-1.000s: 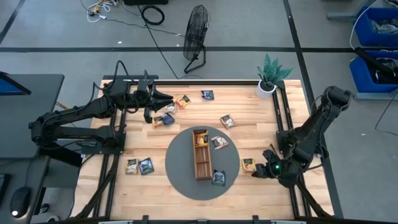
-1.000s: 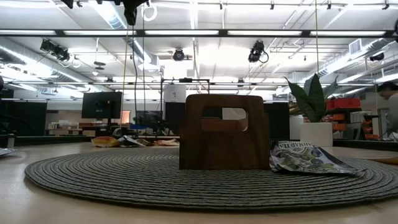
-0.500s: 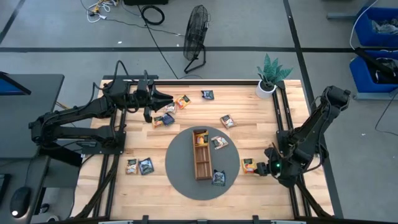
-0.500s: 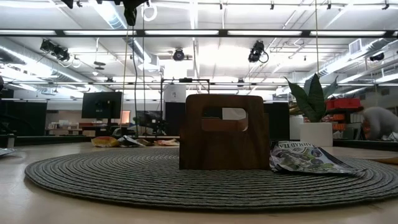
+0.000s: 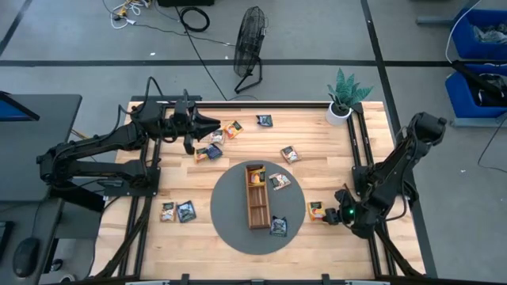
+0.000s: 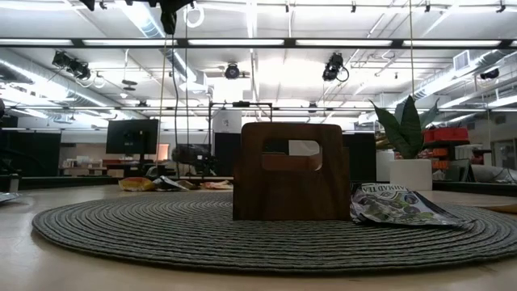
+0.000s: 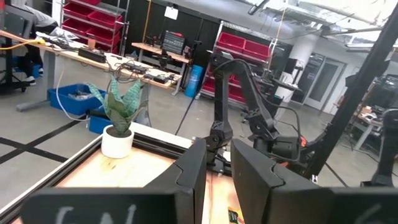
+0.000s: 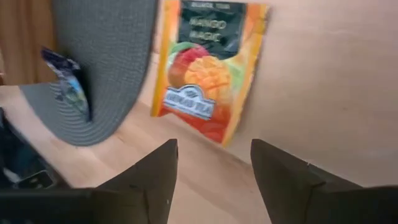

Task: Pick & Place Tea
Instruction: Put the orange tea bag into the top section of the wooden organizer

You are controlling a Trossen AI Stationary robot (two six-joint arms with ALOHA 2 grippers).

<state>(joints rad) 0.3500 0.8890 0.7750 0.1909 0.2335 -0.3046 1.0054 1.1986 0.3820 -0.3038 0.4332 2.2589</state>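
Note:
Small square tea sachets lie scattered flat on the wooden table. An orange mango sachet lies flat beside the round grey mat, just ahead of my right gripper, which is open and low over the table. A dark blue sachet rests on the mat's near part. The brown divided tray stands mid-mat with an orange sachet inside. My left gripper hovers over the far-left table, narrowly open, holding nothing that shows.
More sachets lie far-left, far, right of centre, on the mat and near-left. A potted plant stands at the far-right corner. Black frame rails run along both table sides.
My right gripper has come down a little toward the table, beside the orange mango sachet. The sachets and tray have stayed where they were.

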